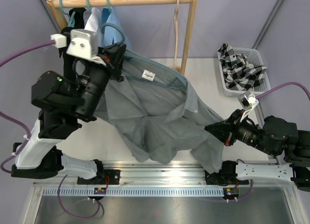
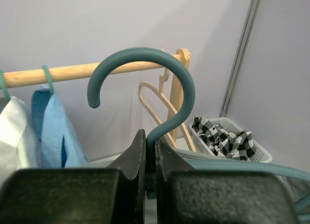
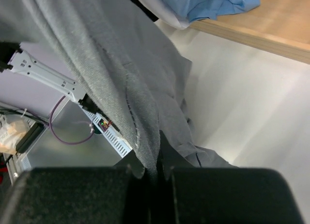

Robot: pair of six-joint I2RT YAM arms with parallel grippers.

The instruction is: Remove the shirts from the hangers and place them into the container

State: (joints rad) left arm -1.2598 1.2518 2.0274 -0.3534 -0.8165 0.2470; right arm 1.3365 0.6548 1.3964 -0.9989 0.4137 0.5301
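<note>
Left gripper [image 2: 151, 145] clamped on teal hanger [image 2: 188, 95] neck; right gripper [image 3: 156, 171] pinches grey shirt [image 3: 106, 64], probably its hem. Checked shirt [image 1: 240, 69] in basket [image 1: 260, 58].

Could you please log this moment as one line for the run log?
left gripper shut on hanger | right gripper shut on grey shirt | checked shirt in basket

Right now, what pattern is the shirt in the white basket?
The shirt is black-and-white checked; the top view shows it best.
</note>
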